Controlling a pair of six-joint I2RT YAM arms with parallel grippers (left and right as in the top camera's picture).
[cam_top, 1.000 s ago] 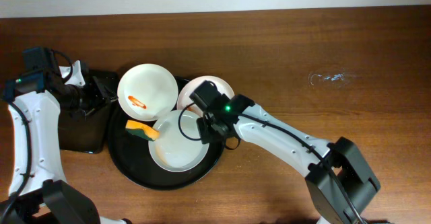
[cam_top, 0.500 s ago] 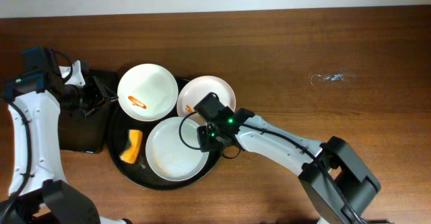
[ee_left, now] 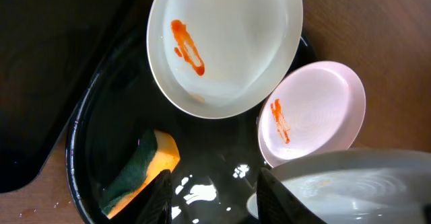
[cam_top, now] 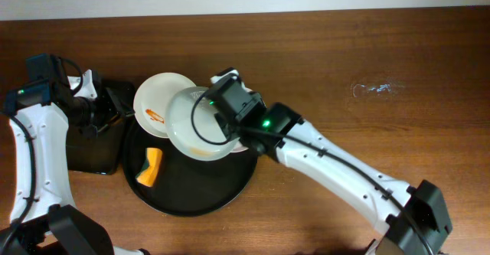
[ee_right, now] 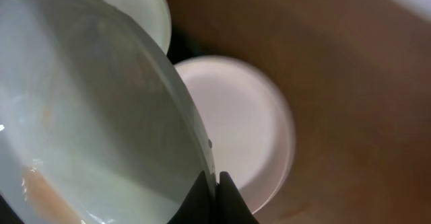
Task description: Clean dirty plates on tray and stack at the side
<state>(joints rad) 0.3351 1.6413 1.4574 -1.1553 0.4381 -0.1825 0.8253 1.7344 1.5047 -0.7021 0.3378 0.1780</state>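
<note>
A: Where's the plate?
B: One white plate (cam_top: 191,125) hangs above the 12 o'clock part of the black tray (cam_top: 208,184), its rim pinched tight between the right fingers (ee_right: 230,198).
A: And the left fingers (ee_left: 156,197)?
B: Spread apart, holding nothing, by the tray's 10 o'clock rim.

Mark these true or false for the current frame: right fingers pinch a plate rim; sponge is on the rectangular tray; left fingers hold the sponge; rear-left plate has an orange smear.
1. The right fingers pinch a plate by its rim. True.
2. The sponge lies on the rectangular tray. False: it lies on the round tray.
3. The left fingers hold the sponge. False: they are open and empty, above the round tray.
4. The rear-left plate has an orange smear. True.
</note>
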